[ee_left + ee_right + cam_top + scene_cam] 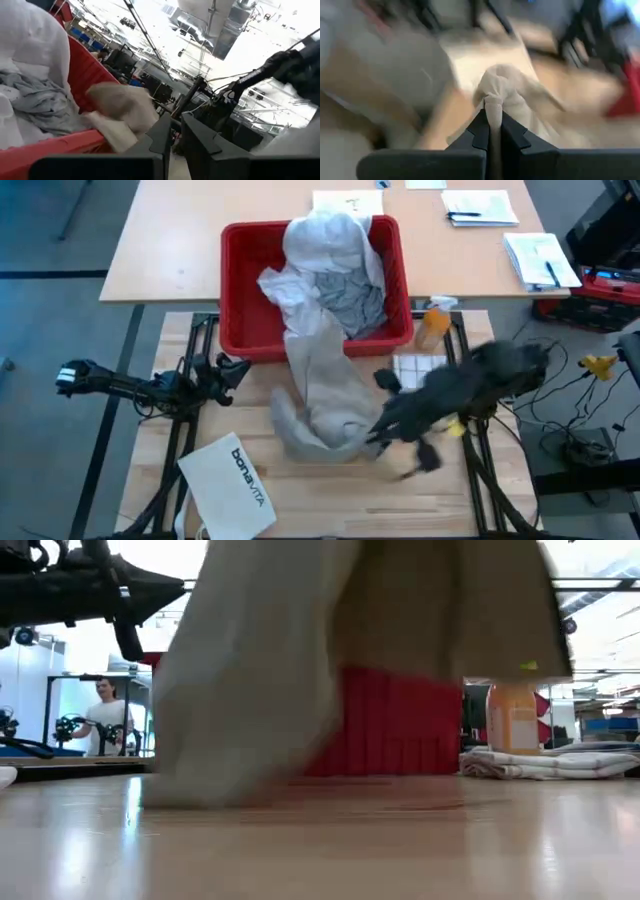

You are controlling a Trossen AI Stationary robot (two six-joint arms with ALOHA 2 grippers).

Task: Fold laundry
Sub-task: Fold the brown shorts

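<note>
From basket, khaki-tan piece lengthwise toward table front

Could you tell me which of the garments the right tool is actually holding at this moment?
The khaki-tan piece, draped from the red bin onto the table; the right tool pinches a bunch of it. The grey T-shirt and white shirt lie in the bin.

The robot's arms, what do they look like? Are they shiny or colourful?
Not colourful. Both arms are dark, nearly black and matte. The left arm is thin and jointed, with a white bit at its far end. The right arm looks bulkier. Each gripper ends in two flat, dark, angular fingers, like a small beak.
</note>
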